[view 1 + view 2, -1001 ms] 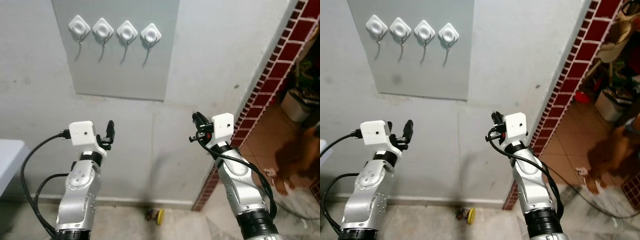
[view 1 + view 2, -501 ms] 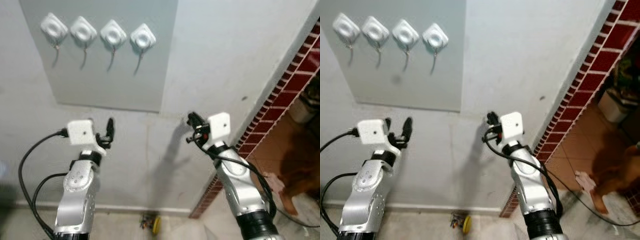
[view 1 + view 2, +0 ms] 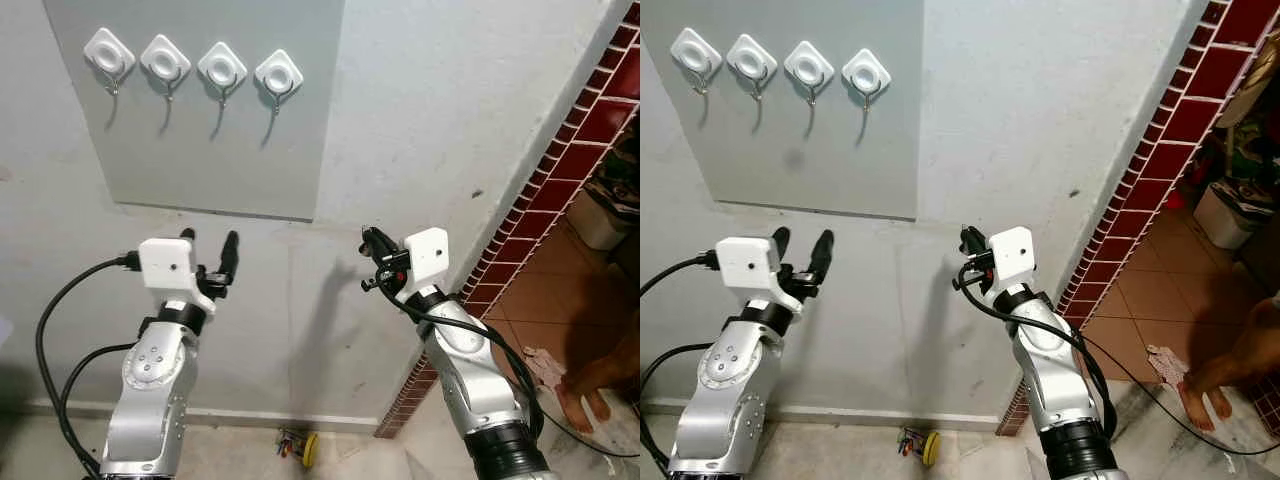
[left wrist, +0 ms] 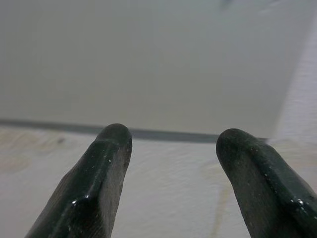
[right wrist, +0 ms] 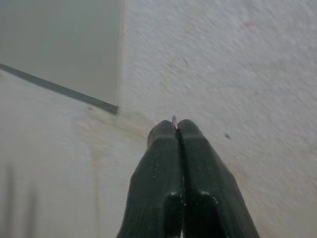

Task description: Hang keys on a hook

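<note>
Four white diamond-shaped hooks (image 3: 222, 64) sit in a row on a grey panel (image 3: 200, 150) high on the wall. My right gripper (image 3: 370, 243) is raised before the wall, below and right of the panel, and it is shut. A thin metal sliver of the key ring (image 5: 174, 119) pokes out between its fingertips; the rest of the keys is hidden. My left gripper (image 3: 209, 240) is held up just under the panel's lower edge, open and with nothing between its fingers (image 4: 111, 148).
A red brick pillar edge (image 3: 560, 180) runs down the right side, with tiled floor beyond it. A person's bare foot (image 3: 585, 400) stands there. A small yellow item (image 3: 305, 445) lies on the floor at the wall's base between my arms.
The view has shifted, so the panel and hooks sit further left in the picture. Both arms stay raised in much the same pose; the right gripper stays shut.
</note>
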`<state>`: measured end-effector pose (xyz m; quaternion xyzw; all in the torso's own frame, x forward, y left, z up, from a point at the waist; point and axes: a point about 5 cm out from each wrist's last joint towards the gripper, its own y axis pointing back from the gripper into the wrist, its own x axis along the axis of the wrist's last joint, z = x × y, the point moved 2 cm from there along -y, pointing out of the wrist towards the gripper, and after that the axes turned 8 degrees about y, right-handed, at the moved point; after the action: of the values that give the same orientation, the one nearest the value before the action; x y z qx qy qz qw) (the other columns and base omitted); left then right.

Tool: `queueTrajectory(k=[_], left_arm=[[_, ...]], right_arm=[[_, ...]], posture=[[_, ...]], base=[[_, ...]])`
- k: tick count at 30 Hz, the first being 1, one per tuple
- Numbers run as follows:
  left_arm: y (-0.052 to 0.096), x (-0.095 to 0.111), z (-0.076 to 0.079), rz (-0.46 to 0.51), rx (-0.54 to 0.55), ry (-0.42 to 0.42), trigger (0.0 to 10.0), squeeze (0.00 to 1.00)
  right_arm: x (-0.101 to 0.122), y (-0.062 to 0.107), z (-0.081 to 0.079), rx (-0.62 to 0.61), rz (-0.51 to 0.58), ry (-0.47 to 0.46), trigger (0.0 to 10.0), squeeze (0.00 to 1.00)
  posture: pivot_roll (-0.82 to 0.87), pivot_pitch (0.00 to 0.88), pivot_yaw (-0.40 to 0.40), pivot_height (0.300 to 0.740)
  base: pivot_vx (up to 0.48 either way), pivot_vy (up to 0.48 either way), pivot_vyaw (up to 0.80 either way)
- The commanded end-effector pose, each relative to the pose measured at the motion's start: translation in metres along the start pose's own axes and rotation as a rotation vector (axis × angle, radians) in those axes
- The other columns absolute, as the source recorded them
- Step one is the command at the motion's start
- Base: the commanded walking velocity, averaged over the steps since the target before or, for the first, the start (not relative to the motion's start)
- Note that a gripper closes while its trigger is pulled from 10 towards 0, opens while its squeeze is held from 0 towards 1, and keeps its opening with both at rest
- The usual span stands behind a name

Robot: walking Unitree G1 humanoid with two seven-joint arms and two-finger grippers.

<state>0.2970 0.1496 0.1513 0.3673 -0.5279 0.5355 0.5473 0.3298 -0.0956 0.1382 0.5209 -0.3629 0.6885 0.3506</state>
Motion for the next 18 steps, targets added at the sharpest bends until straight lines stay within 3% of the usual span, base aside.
queueTrajectory(k=[1,4,5,7,18], left_arm=[[0.0,0.007,0.009,0.028,-0.047,-0.023,10.0,0.0],[0.001,0.007,0.009,0.029,-0.051,-0.023,10.0,0.0],[-0.001,0.022,0.024,0.07,-0.138,-0.064,10.0,0.0],[-0.002,0.034,0.031,0.099,-0.179,-0.078,10.0,0.0],[0.0,0.054,0.034,0.144,-0.224,-0.094,10.0,0.0]], right_arm=[[0.013,-0.003,-0.003,0.043,0.049,0.007,10.0,0.0],[0.013,-0.003,-0.003,0.045,0.049,0.006,10.0,0.0],[0.036,-0.009,-0.004,0.125,0.129,-0.013,10.0,0.0],[0.055,-0.013,-0.005,0.188,0.195,-0.022,10.0,0.0],[0.099,-0.026,-0.007,0.283,0.329,-0.045,10.0,0.0]], posture=[[-0.03,0.007,-0.065,0.74],[-0.03,0.007,-0.065,0.74],[-0.03,0.007,-0.064,0.74],[-0.03,0.006,-0.065,0.74],[-0.02,0.007,-0.068,0.74]], base=[[0.0,0.0,0.0],[0.0,0.0,0.0],[0.0,0.0,0.0],[0.0,0.0,0.0],[0.0,0.0,0.0]])
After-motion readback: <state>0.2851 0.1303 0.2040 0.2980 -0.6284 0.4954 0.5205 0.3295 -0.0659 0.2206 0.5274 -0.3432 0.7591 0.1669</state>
